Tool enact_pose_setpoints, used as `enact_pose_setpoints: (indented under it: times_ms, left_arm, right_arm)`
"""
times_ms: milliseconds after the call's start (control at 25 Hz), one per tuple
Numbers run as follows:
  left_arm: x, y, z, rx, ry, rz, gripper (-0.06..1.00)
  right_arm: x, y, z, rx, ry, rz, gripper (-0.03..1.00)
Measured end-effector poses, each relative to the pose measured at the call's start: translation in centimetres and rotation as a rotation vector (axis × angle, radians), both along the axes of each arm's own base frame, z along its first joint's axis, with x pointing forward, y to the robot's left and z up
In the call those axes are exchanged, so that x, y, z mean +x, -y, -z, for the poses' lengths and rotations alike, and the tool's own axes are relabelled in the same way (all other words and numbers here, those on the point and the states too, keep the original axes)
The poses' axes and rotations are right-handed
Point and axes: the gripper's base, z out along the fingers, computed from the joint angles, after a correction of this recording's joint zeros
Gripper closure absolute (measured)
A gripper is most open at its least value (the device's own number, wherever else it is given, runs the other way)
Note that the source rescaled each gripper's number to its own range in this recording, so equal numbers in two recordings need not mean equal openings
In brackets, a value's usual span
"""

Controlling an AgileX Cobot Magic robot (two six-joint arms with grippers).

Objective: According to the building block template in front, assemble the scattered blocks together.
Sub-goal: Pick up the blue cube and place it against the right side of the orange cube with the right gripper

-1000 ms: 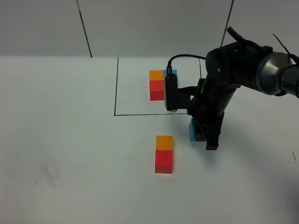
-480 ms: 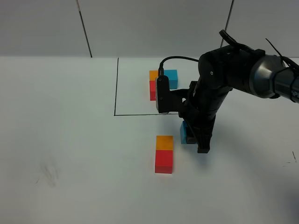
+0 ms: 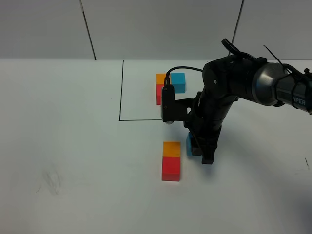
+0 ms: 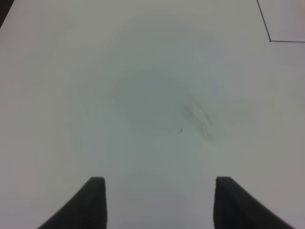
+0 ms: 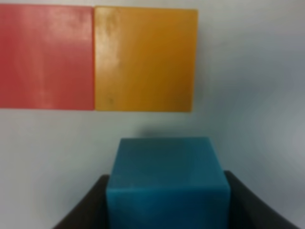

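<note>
The building block template is an orange cube (image 3: 161,78), a light blue cube (image 3: 178,82) and a red cube (image 3: 159,95) inside a black drawn rectangle (image 3: 120,90). Of the scattered blocks, the orange (image 3: 171,148) (image 5: 145,59) and red (image 3: 171,169) (image 5: 46,57) cubes sit joined in front of the rectangle. My right gripper (image 3: 197,148) (image 5: 167,193) is shut on the light blue cube (image 3: 189,144) (image 5: 167,183), just right of the orange cube with a narrow gap between them. My left gripper (image 4: 157,191) is open over bare table, out of the exterior view.
The white table (image 3: 73,146) carries a faint grey smudge (image 3: 50,181) (image 4: 195,117) at front left. The right arm's wrist camera housing (image 3: 168,105) hangs over the rectangle's front line and covers part of the template's red cube.
The right gripper has carried the light blue cube leftward, closer to the orange cube. The orange and red pair and the template have not moved.
</note>
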Motion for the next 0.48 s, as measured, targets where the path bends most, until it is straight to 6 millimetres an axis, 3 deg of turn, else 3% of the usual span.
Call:
enact_pose_setpoints:
  times_ms: [480]
  left_arm:
    - [0.0, 0.0, 0.0, 0.0, 0.0, 0.0, 0.37]
  right_arm:
    - [0.02, -0.5, 0.3, 0.014, 0.015, 0.007, 0.51]
